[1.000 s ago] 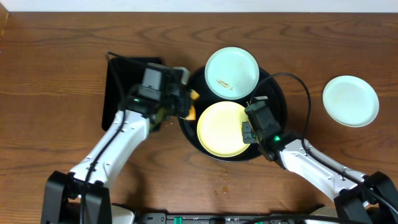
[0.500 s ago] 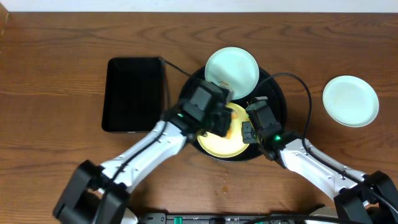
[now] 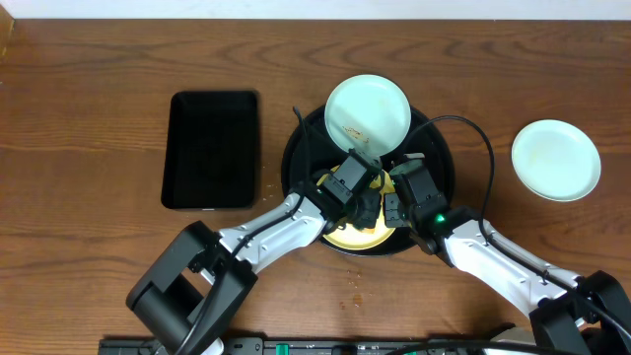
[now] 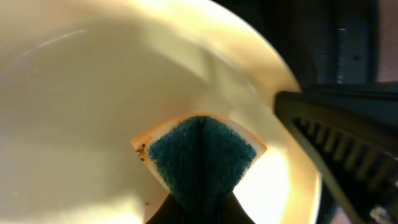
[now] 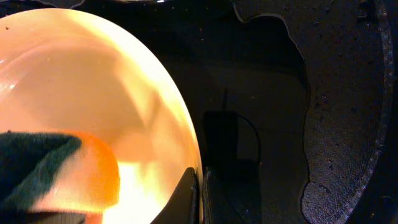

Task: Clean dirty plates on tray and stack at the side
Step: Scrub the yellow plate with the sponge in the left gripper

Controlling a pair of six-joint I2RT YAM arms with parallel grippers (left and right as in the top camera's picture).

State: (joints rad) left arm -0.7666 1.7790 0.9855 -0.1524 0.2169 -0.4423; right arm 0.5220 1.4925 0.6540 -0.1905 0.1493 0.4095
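Note:
The pale yellow plate (image 3: 347,229) lies in the round black tray (image 3: 296,168), mostly hidden under both arms. My left gripper (image 3: 367,202) is shut on a folded sponge with a teal face and orange back (image 4: 200,155), pressed on the yellow plate (image 4: 81,93). My right gripper (image 3: 392,209) is shut on the yellow plate's right rim (image 5: 200,193); the sponge also shows in the right wrist view (image 5: 50,165). A mint-blue plate (image 3: 368,114) with brown smears rests on the tray's far rim. Another mint-blue plate (image 3: 555,159) lies on the wood table at the right.
A rectangular black tray (image 3: 212,149) lies on the table left of the round tray. Small crumbs (image 3: 352,287) lie on the wood near the front. A black cable (image 3: 473,133) arcs over the round tray's right side.
My left gripper has swung right with the sponge, from the rectangular tray's edge onto the yellow plate. The right gripper has stayed on the plate's rim.

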